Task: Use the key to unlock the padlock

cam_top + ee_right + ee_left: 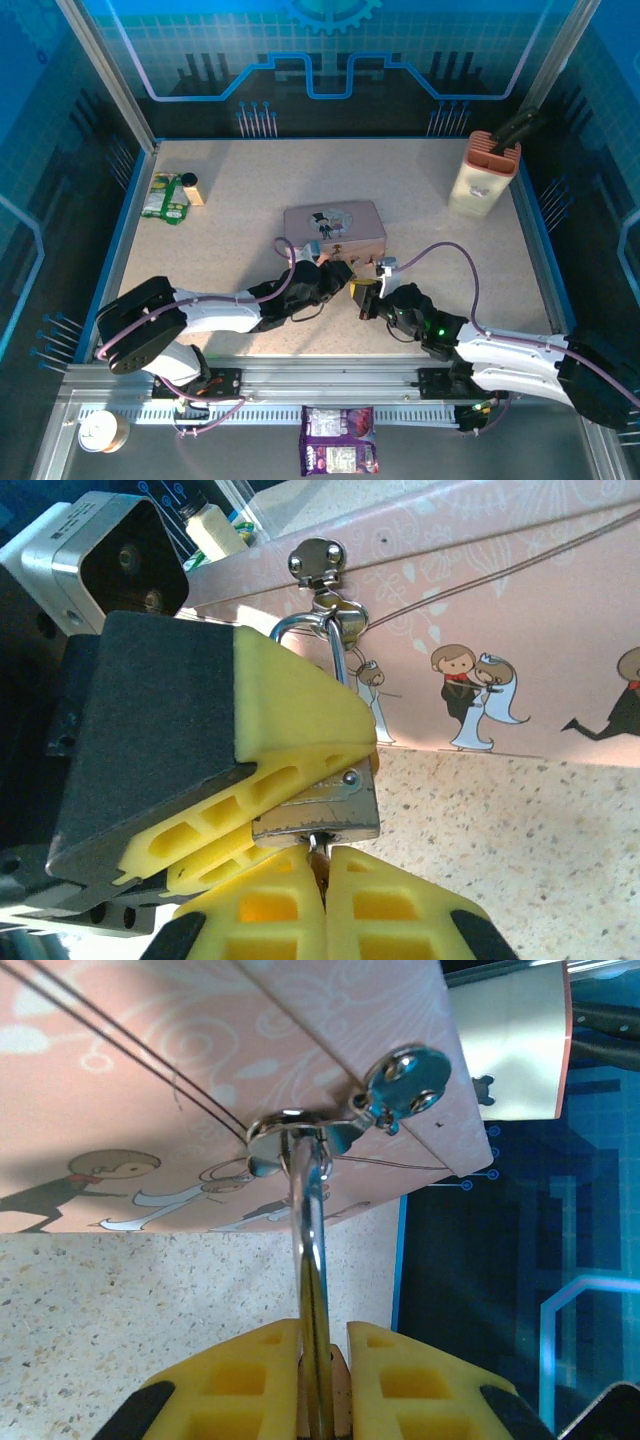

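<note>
The padlock point(326, 816) hangs by its thin silvery shackle point(312, 1250) from the hasp point(318, 560) on the front of the pink illustrated tin point(335, 228). My left gripper point(322, 1335) is shut on the padlock's body, its yellow fingers point(290, 720) clamped on both sides. My right gripper point(325, 858) comes from below, shut on the key point(317, 846). The key's slim shaft enters the underside of the padlock. In the top view the two grippers meet just in front of the tin, left gripper point(335, 277) and right gripper point(368, 298), with the padlock hidden between them.
A cream holder with dark handles point(485, 172) stands at the back right. A green packet point(165, 198) and a small bottle point(190, 186) lie at the back left. A purple packet point(338, 452) and a tape roll point(100, 432) sit below the table's near rail.
</note>
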Controlling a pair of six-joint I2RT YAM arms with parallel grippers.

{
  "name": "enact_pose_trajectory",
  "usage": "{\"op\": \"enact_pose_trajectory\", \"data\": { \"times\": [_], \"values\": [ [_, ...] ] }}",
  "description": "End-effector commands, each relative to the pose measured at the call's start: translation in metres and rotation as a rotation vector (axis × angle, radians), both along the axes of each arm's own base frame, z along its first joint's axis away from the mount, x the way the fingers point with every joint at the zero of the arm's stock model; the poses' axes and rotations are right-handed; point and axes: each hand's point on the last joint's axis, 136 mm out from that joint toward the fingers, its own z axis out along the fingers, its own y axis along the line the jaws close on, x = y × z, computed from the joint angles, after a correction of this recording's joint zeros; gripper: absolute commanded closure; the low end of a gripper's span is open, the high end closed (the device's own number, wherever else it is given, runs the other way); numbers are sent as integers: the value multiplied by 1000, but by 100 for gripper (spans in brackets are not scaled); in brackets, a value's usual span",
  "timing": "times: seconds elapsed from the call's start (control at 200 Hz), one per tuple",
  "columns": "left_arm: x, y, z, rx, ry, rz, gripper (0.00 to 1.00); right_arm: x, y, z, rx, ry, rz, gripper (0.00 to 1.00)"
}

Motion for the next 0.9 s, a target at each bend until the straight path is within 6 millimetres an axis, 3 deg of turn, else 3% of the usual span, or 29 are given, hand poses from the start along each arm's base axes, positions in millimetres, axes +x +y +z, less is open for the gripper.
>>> {"op": "enact_pose_trajectory", "data": {
  "times": [0.0, 0.26, 0.4, 0.845, 0.895],
  "values": [
    [2, -9, 20, -54, -44, -21, 100, 7, -11, -8, 66, 96, -82, 100],
    [2, -7, 9, -27, -13, -24, 98, 8, -15, -20, 38, 131, -111, 100],
    [3, 0, -2, 11, 19, -19, 85, 7, -19, -27, 7, 138, -120, 100],
    [4, 19, -25, 92, 93, 6, 66, 10, -18, -55, 10, 259, -152, 100],
    [4, 23, -27, 106, 99, 10, 59, 10, -18, -59, 9, 272, -156, 100]
  ]
}}
